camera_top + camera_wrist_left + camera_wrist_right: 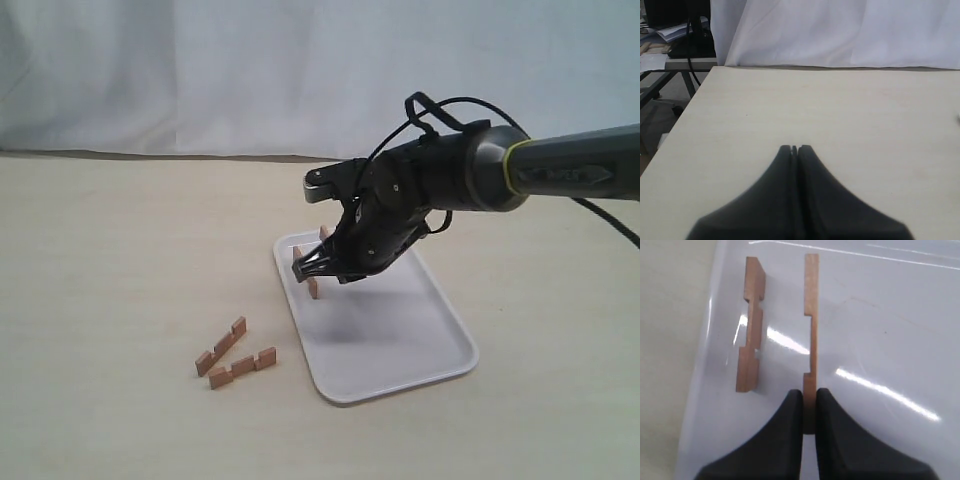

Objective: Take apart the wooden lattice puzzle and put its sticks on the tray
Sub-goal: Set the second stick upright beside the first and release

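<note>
No crossed grid is in view; the sticks are apart. My right gripper (810, 401) is shut on one end of a notched stick (811, 315), holding it just over the white tray (880, 315). A second stick (750, 325) lies on the tray beside it, near the rim. In the exterior view the right gripper (312, 270) hangs over the tray's (400, 360) far left corner. Two more sticks (222, 346) (243, 367) lie on the table left of the tray. My left gripper (795, 148) is shut and holds nothing, over bare table.
A white cloth (250, 70) hangs behind the table. The left wrist view shows the table's edge (685, 110), with a metal frame and clutter (670, 45) past it. The right arm's black cable (440, 110) loops above the wrist.
</note>
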`<state>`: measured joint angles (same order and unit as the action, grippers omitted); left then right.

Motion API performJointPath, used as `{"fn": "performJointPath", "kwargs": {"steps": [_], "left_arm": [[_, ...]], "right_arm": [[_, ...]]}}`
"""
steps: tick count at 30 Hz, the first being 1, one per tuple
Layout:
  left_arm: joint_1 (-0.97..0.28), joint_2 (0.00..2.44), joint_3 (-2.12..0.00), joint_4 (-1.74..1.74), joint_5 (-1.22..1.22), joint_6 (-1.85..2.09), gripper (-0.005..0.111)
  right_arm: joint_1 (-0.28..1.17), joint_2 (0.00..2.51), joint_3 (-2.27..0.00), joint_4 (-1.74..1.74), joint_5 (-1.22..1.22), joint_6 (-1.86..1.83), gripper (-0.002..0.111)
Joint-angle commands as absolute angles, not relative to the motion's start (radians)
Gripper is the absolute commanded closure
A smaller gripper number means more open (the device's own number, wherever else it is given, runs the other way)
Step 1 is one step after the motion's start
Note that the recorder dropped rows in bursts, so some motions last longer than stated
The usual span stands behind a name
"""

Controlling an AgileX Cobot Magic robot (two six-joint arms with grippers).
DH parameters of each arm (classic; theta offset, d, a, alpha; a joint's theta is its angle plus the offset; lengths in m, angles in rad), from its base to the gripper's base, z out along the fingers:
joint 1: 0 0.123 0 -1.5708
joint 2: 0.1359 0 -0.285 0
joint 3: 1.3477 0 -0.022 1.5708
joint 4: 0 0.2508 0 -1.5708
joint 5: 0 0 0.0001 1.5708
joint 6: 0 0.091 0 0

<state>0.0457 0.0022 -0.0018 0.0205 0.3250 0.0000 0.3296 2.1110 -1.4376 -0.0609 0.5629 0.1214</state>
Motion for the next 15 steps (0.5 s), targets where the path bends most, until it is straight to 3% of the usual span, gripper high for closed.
{"fn": "performJointPath", "kwargs": {"steps": [1,6,15], "left_arm": [[0.045,0.0,0.0,0.015,0.308,0.0,0.107],[0.045,0.0,0.0,0.015,0.308,0.0,0.107],[0.045,0.0,0.0,0.015,0.308,0.0,0.107]], "right_arm": [[0.325,2.143,-1.435,-0.045,0.498,0.128,0.104],[0.325,2.16,-1.435,-0.015,0.453,0.128,0.102],[0.325,2.154,-1.435,-0.015,0.461,0.128,0.066]]}}
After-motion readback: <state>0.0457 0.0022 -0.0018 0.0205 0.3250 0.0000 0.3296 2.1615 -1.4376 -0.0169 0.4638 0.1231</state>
